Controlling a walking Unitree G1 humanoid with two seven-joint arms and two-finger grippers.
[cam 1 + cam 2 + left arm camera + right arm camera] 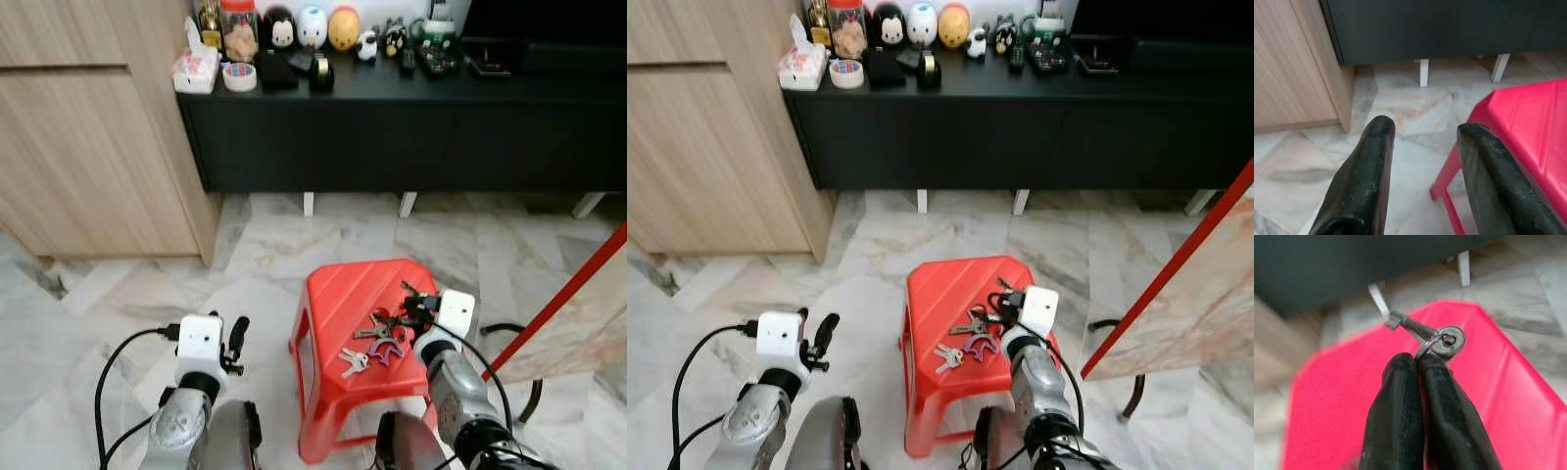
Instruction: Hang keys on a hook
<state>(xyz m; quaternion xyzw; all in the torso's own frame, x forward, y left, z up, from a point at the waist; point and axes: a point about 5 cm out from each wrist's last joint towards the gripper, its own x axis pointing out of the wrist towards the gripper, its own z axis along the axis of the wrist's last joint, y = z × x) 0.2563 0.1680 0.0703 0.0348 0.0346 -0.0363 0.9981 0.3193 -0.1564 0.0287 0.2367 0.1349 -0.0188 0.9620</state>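
A bunch of keys [377, 338] with a purple clip lies on the red plastic stool [343, 289]. Above the stool's right side, my right gripper [416, 304] is shut on a separate key's metal ring. In the right wrist view the gripper [1418, 363] pinches the ring, and a round key head [1449, 339] and the key's shaft stick out past its tips. My left gripper [233, 343] is open over the floor left of the stool, holding nothing; the left wrist view shows its fingers [1376, 147] apart beside the stool's edge [1528, 127].
A long black low cabinet [411, 127] runs along the back, with toys, tape and remotes on top. A wooden cupboard [88, 147] stands at the left. A red-edged board [578, 294] leans at the right, with a black cable on the marble floor [265, 245].
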